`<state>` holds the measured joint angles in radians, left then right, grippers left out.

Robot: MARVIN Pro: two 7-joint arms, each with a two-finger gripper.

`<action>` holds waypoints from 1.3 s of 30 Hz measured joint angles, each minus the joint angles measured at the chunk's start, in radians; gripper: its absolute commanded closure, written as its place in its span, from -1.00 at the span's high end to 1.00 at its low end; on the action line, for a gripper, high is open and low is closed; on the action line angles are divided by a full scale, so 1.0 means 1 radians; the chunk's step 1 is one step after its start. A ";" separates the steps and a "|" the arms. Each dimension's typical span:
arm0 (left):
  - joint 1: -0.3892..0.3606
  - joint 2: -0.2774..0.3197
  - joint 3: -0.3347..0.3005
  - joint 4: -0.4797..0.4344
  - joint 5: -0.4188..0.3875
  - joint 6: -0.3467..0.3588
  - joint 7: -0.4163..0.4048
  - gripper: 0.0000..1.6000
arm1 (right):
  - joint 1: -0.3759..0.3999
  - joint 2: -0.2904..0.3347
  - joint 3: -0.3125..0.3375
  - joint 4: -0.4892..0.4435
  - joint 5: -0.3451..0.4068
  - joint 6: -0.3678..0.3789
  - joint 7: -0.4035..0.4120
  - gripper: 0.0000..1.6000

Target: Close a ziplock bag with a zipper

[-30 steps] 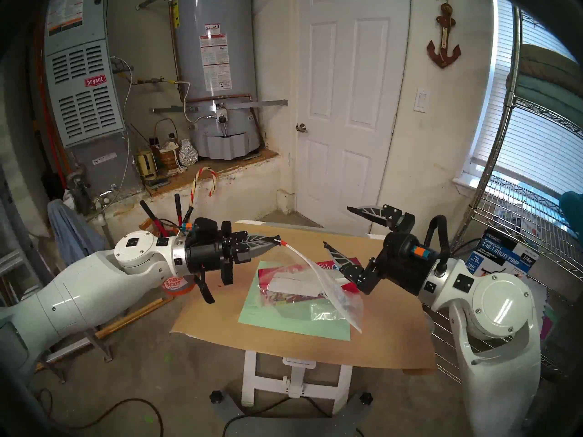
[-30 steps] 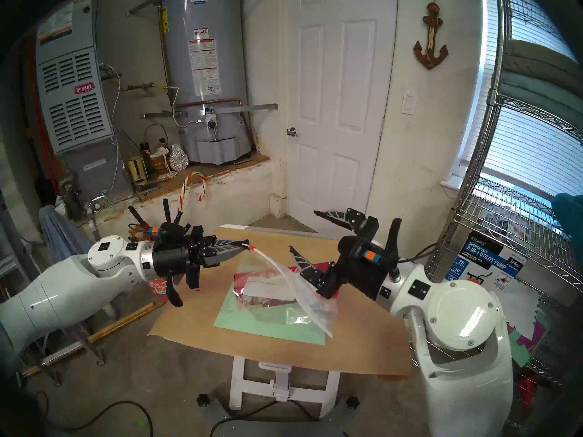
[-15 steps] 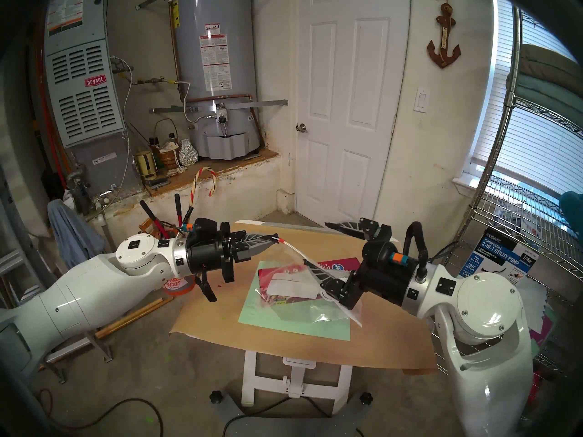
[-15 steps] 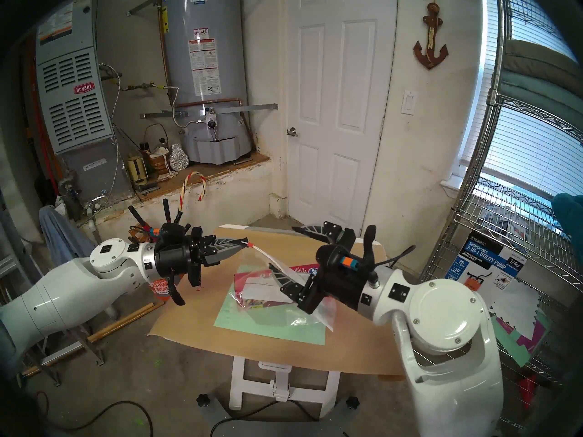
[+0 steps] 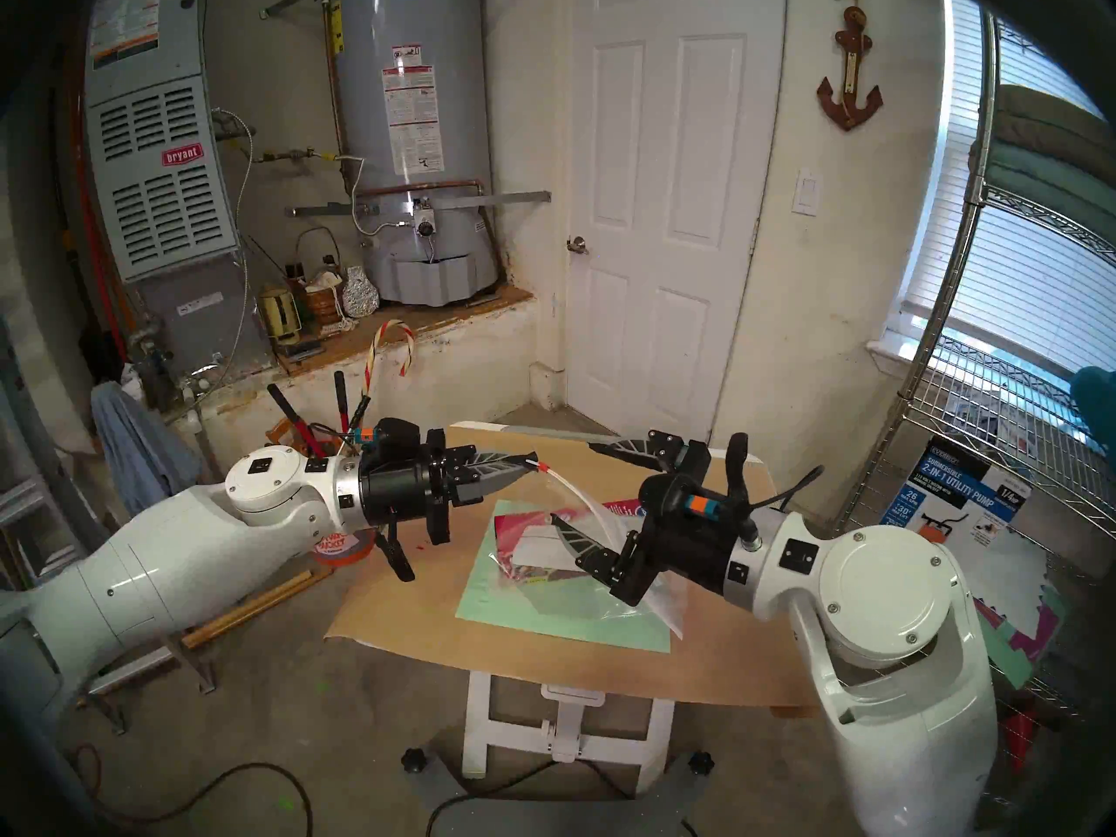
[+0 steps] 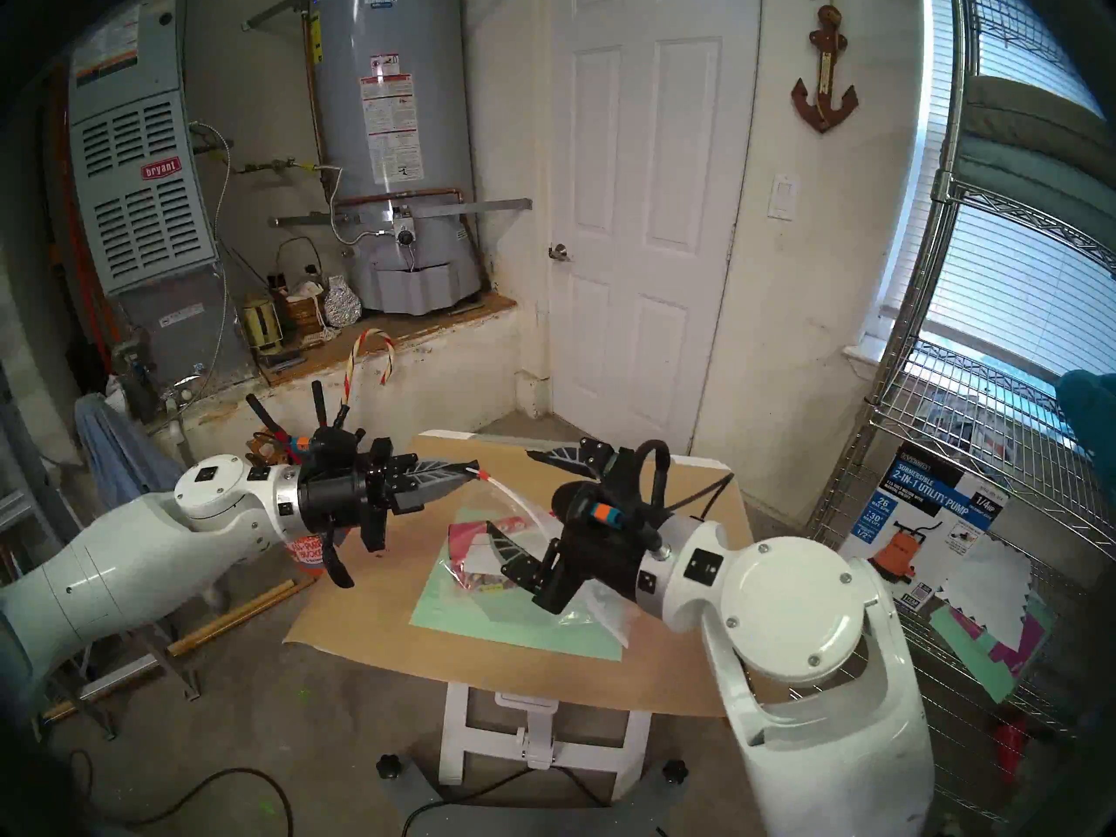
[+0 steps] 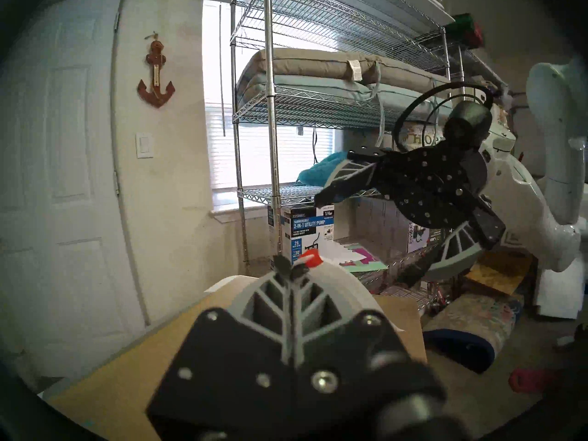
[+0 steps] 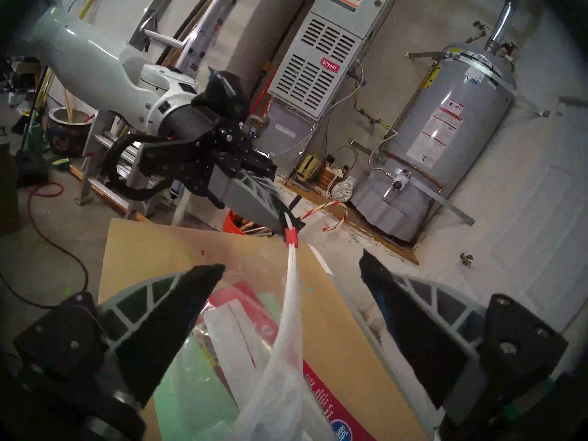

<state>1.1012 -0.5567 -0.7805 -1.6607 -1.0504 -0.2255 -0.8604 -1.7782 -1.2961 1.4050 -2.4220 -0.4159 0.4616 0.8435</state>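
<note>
The clear ziplock bag with a white label panel lies on a green sheet, one corner lifted. My left gripper is shut on the end of the white zipper, right beside its red slider. In the right wrist view the zipper runs up from the bag to the slider and the left gripper. My right gripper is open, one finger on either side of the strip, a short way from the slider and not touching it.
A long red box lies under the bag. The green sheet rests on a small table covered in brown paper. An orange bucket of tools stands left, a wire shelf right.
My right arm has swung left and lower, bringing its open fingers around the zipper strip and closer to the slider. The left gripper has kept its hold, almost still.
</note>
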 measured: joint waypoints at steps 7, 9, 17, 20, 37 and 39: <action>-0.004 0.006 -0.001 -0.001 0.002 0.009 -0.005 -1.00 | 0.043 -0.003 -0.035 0.000 -0.029 0.092 0.035 1.00; -0.006 0.005 -0.001 -0.001 0.002 0.010 -0.006 -1.00 | 0.060 -0.007 -0.050 0.002 -0.035 0.118 0.045 1.00; -0.008 -0.003 -0.001 0.000 0.003 0.007 -0.007 -1.00 | 0.108 -0.030 -0.086 0.024 -0.048 0.222 0.079 1.00; -0.008 -0.005 0.000 0.000 0.004 0.005 -0.007 -1.00 | 0.125 -0.038 -0.100 0.036 -0.059 0.247 0.087 0.84; 0.009 0.006 0.013 -0.018 0.005 -0.003 0.013 -1.00 | 0.147 -0.052 -0.120 0.048 -0.078 0.234 0.068 0.65; 0.011 0.006 0.015 -0.019 0.005 -0.004 0.014 -1.00 | 0.147 -0.053 -0.121 0.049 -0.078 0.233 0.067 0.63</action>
<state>1.1119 -0.5507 -0.7654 -1.6796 -1.0457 -0.2296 -0.8460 -1.6314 -1.3486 1.2843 -2.3732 -0.4938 0.6948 0.9103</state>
